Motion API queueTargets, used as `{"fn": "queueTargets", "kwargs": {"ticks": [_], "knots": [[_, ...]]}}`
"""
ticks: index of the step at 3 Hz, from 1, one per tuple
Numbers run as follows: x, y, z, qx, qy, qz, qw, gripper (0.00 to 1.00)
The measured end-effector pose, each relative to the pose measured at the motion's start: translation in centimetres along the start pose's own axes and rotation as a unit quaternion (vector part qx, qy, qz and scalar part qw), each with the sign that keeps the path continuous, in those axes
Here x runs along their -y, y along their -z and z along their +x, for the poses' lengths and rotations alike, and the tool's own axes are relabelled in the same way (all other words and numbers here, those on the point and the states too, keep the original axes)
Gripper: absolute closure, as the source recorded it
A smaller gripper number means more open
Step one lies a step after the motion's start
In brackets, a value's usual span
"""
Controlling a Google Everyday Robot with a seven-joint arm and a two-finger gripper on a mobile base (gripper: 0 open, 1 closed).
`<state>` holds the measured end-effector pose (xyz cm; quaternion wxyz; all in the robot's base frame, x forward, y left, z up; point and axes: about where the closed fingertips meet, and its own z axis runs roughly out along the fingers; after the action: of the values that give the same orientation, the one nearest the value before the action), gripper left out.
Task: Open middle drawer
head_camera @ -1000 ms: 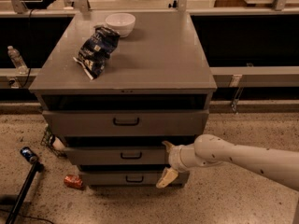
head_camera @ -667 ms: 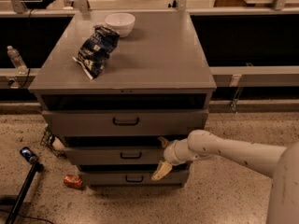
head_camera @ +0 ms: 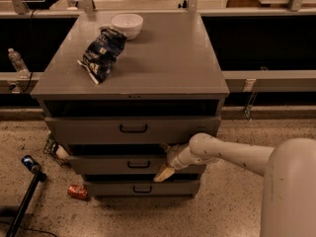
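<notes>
The middle drawer (head_camera: 106, 165) is a low grey front with a small dark bar handle (head_camera: 135, 164), between the taller top drawer (head_camera: 133, 129) and the bottom drawer (head_camera: 142, 188) of a grey cabinet (head_camera: 163, 63). It stands out slightly, with a dark gap above it. My gripper (head_camera: 163, 159) is at the right part of the middle drawer's front, right of the handle. It is open, with one finger at the panel's upper edge and the pale lower finger (head_camera: 163, 173) hanging below it. My white arm (head_camera: 232, 154) reaches in from the right.
On the cabinet top lie a dark chip bag (head_camera: 101, 53) and a white bowl (head_camera: 127, 24). A water bottle (head_camera: 17, 62) stands on the left ledge. On the floor at left lie a red can (head_camera: 77, 191), a blue can (head_camera: 29, 163) and a black pole (head_camera: 22, 204).
My arm has slid left along the middle drawer's front, bringing the gripper nearer the handle. The drawers look unchanged.
</notes>
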<state>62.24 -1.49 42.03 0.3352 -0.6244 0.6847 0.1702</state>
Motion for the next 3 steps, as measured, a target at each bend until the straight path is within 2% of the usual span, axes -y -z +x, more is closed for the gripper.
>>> {"fn": "queueTargets", "kwargs": {"ticks": [1, 2, 3], "knots": [[-0.1, 0.1, 0.6, -0.01, -0.007, 0.003, 0.9999, 0.41], [-2.6, 1.4, 1.8, -0.025, -0.033, -0.005, 0.9991, 0.72], [-2.6, 1.5, 1.7, -0.025, -0.033, -0.005, 0.9991, 0.94]]}}
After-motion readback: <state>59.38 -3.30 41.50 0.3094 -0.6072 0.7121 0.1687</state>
